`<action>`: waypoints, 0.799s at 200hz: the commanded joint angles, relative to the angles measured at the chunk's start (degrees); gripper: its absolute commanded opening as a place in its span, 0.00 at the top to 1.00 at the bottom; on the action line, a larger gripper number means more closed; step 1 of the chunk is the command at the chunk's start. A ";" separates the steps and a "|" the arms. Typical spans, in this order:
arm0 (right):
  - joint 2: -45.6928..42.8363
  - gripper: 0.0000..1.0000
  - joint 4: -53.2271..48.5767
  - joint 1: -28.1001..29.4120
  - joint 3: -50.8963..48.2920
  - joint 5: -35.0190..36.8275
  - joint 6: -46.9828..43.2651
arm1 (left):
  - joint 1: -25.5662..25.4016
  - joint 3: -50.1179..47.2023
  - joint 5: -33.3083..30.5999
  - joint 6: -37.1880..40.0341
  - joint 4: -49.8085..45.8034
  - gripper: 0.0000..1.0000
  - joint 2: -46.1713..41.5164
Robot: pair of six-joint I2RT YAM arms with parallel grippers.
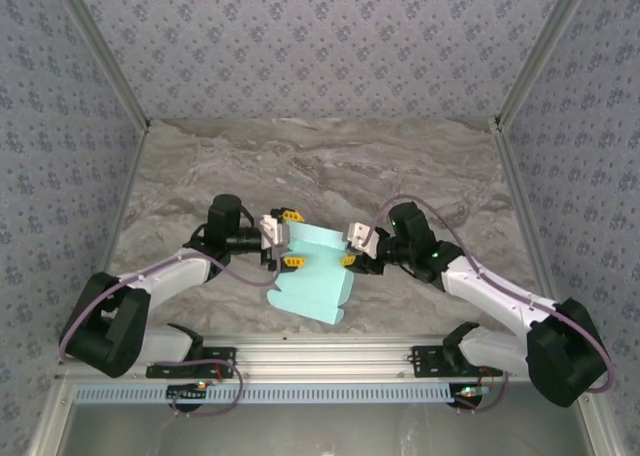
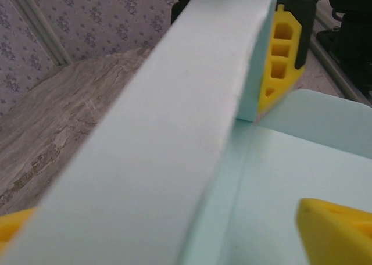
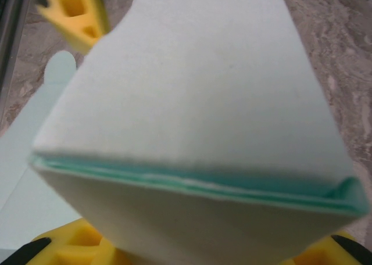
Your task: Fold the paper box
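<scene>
Mint paper box is held up off table btwn both arms, near front edge, partly folded, walls up, flap flat toward bases. L gripper: fingers spread wide astride left end of box's back wall, released. R gripper: pinching box's right end.
</scene>
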 commanded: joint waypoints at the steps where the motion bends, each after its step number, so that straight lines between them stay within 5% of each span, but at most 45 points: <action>1: -1.45 0.88 -1.06 -1.39 1.31 0.77 -0.03 | 0.80 0.57 2.11 2.07 -2.97 0.01 -2.30; 49: -1.37 0.88 -0.29 -3.22 1.39 1.78 0.44 | 0.79 -2.57 -12.47 -6.15 2.87 0.01 -10.56; 74: -0.82 0.88 1.08 -3.35 1.30 1.40 1.10 | 0.80 -2.16 -25.73 -12.31 3.11 0.01 -12.73; 96: 0.10 0.88 2.67 -3.33 1.31 4.13 2.98 | 0.89 0.64 -46.14 -31.06 -2.37 0.01 -17.08; 122: 0.66 0.88 7.09 -4.39 -0.19 7.32 6.53 | 1.00 2.90 -51.41 -41.56 -10.97 0.01 -23.52; 147: 0.41 0.88 11.79 -6.52 -1.84 4.43 10.10 | 2.25 7.51 -74.36 -64.43 -26.59 0.01 -24.08; 160: 0.05 0.88 12.44 -6.96 -1.94 3.95 10.63 | 4.19 10.57 -66.71 -59.16 -28.34 0.01 -22.11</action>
